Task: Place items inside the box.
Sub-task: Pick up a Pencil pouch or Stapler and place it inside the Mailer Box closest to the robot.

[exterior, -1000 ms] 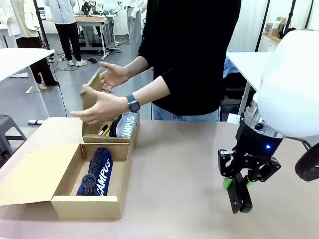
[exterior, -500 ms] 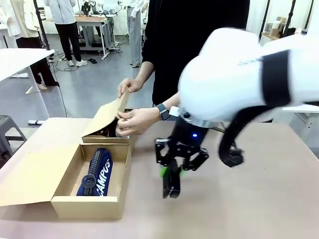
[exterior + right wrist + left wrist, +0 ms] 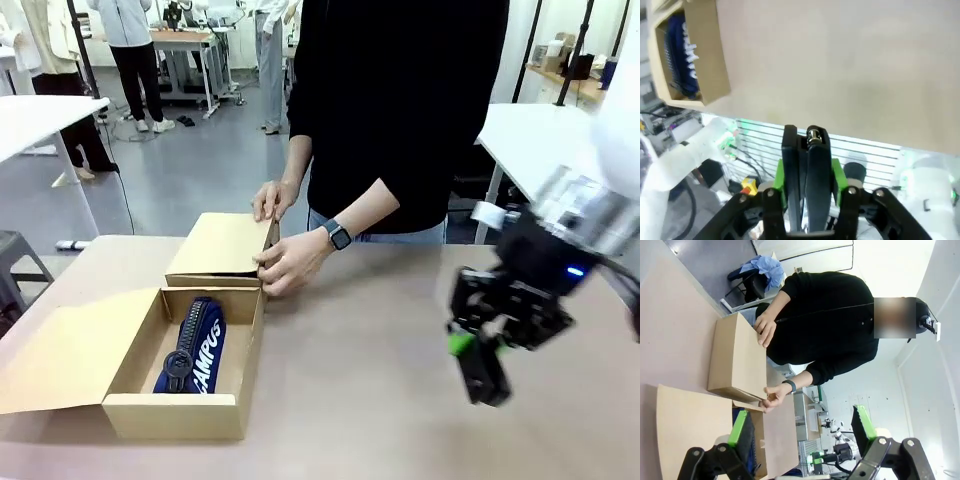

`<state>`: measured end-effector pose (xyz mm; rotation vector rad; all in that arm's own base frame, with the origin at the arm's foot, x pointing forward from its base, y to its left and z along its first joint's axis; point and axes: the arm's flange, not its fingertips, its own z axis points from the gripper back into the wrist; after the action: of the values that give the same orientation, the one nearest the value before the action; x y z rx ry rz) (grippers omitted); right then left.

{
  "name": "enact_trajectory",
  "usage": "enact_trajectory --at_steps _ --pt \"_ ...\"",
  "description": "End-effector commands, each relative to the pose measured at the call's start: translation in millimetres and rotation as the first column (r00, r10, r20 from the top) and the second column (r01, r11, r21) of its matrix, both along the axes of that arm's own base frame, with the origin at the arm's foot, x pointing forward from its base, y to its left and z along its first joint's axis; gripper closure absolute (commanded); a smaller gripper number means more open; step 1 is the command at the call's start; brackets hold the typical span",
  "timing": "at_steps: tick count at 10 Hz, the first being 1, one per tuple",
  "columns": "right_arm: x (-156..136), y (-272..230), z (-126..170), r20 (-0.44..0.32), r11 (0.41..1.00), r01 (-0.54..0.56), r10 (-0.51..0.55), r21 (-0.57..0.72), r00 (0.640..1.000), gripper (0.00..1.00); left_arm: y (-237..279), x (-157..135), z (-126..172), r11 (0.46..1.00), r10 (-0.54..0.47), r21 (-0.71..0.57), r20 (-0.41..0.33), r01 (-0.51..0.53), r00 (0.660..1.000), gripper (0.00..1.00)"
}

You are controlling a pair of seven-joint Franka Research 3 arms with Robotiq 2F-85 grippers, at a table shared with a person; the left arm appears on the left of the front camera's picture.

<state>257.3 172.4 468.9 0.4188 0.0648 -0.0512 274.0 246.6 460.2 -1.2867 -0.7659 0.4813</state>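
Observation:
The tan cardboard box (image 3: 180, 412) lies at the table's left. Its near compartment is open and holds a navy "CAMPUS" pouch (image 3: 200, 345). The far compartment's lid (image 3: 220, 245) lies flat, with the person's hands (image 3: 287, 262) on its right edge. My right gripper (image 3: 478, 350) hangs above the table's right side, shut on a black stapler (image 3: 487, 382) that points down. In the right wrist view the stapler (image 3: 807, 150) stands clamped between the green pads (image 3: 779, 172), with the box (image 3: 715, 60) and pouch (image 3: 685, 55) at the upper left. My left gripper (image 3: 800, 425) is open and empty, looking at the closed lid (image 3: 737, 357).
The near compartment's flap (image 3: 60, 355) lies open, spread out to the left over the table. Bare tabletop (image 3: 360, 400) stretches between the box and my right gripper. A stool (image 3: 15, 260) stands off the table's left edge. Other people and tables are far behind.
My right arm has swung from the table's middle back to the right, still gripping the stapler. The person has pressed the far compartment's flap down flat.

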Motion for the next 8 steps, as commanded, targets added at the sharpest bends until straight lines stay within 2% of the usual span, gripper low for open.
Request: enact_trajectory --at_steps 1,4,8 --pt "-36.9 -39.4 6.2 0.096 0.999 0.043 -0.043 -0.002 0.994 0.59 -0.4 1.4 0.5 1.000 0.005 -0.006 0.036 -0.004 0.999 0.00" --pt "-31.6 -36.3 -1.2 0.090 0.997 0.071 -0.071 0.008 0.993 0.59 -0.4 1.4 0.5 1.000 0.005 -0.006 0.036 -0.004 0.999 0.00" --pt "-18.7 -23.4 -6.5 0.049 1.000 0.023 -0.023 -0.008 0.999 0.59 -0.4 1.4 0.5 1.000 0.005 -0.006 0.036 -0.004 0.999 0.00"
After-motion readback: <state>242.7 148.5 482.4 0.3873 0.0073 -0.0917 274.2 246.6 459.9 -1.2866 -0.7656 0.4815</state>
